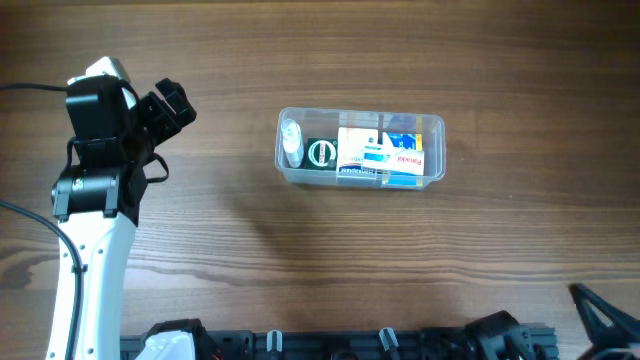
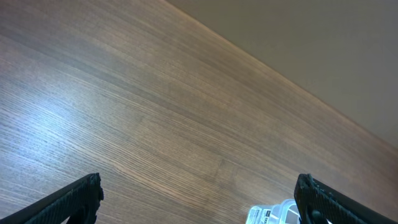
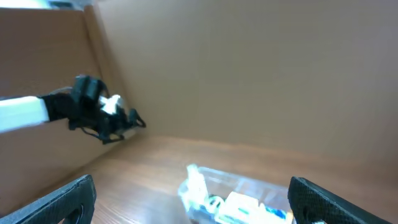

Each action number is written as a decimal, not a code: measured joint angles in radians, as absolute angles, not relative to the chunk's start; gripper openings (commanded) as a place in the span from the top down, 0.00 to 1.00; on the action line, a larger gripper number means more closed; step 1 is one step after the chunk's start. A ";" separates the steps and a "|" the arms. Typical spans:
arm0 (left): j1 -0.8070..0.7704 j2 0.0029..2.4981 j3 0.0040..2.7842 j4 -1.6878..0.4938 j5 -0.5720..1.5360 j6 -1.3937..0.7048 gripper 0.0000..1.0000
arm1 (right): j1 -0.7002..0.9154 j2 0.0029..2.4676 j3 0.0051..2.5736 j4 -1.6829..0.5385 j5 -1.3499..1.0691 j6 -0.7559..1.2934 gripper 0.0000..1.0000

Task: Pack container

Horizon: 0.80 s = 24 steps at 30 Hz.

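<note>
Left gripper [image 1: 175,108] hangs above the wooden table [image 1: 300,260], its 2 fingers spread wide and empty. Right gripper [image 3: 193,205] also gapes, holding nothing. The container [image 1: 284,170] sits mid-table, between them, untouched.

Soft, even indoor light falls on the brown wood-grain table [image 1: 300,260]. The overhead view is sharp, with faint shadows and small glints on the clear rectangular plastic container [image 1: 436,150]. The left wrist view shows a pale sheen. The right wrist view is blurred.

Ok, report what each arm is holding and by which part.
Nothing is held. Left gripper and right gripper both stand open and empty; the container sits on the table, apart from both.
</note>
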<state>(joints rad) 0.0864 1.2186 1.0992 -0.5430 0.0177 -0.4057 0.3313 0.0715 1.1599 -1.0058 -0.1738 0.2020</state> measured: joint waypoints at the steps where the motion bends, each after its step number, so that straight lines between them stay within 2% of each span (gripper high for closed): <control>1: 0.086 1.219 1.099 -0.543 0.018 -0.406 0.00 | 0.332 0.072 1.147 -1.008 -0.151 0.209 0.00; 8: 0.086 1.219 1.099 -0.543 0.018 -0.406 0.00 | 0.332 0.071 1.033 -0.887 -0.081 0.247 0.00; 19: 0.086 1.219 1.099 -0.543 0.018 -0.406 0.00 | 0.327 0.072 0.244 0.009 -0.017 0.280 0.00; 21: 0.086 1.219 1.099 -0.543 0.018 -0.406 0.00 | 0.310 0.072 0.150 0.117 -0.017 0.295 0.00; 24: 0.086 1.219 1.099 -0.543 0.018 -0.406 0.00 | 0.272 0.047 0.073 0.151 -0.017 0.305 0.00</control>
<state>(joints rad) 0.0864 1.2194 1.0992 -0.5430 0.0177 -0.4057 0.2722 0.0471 0.0734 0.1513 -0.0170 0.3054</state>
